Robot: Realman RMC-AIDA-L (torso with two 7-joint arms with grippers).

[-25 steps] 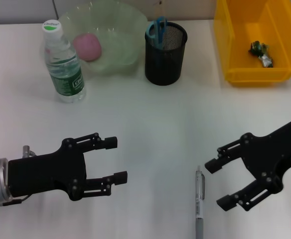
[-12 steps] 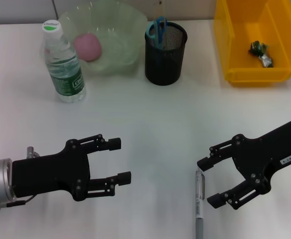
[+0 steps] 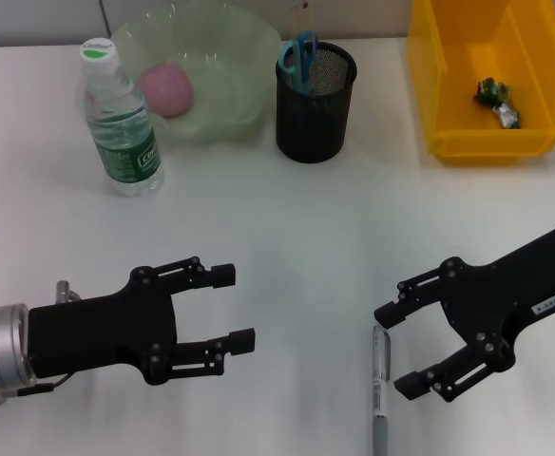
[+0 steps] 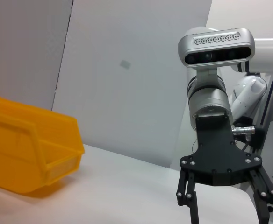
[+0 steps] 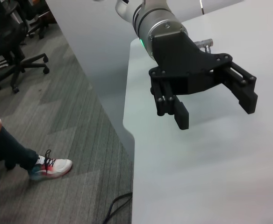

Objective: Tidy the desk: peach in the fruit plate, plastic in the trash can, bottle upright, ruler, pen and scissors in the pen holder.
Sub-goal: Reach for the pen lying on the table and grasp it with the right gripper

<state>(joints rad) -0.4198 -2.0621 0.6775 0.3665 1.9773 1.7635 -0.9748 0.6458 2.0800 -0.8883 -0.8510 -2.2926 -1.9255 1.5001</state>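
Pen [image 3: 380, 389] lies on desk [image 3: 287, 237], lower right of centre in my head view, pointing toward bottom edge. My right gripper [image 3: 398, 349] spread wide, fingertips straddling pen's upper end, not closed on it; barely shifted since half second ago. My left gripper [image 3: 233, 308], lower left, fingers apart, empty, crept slightly rightward. Pen holder [image 3: 315, 100] top centre, scissors [image 3: 301, 59] inside. Bottle [image 3: 118, 119] upright, upper left. Peach [image 3: 167, 89] in fruit plate [image 3: 222, 38]. Plastic [image 3: 497, 101] in yellow trash can [image 3: 446, 90], upper right.
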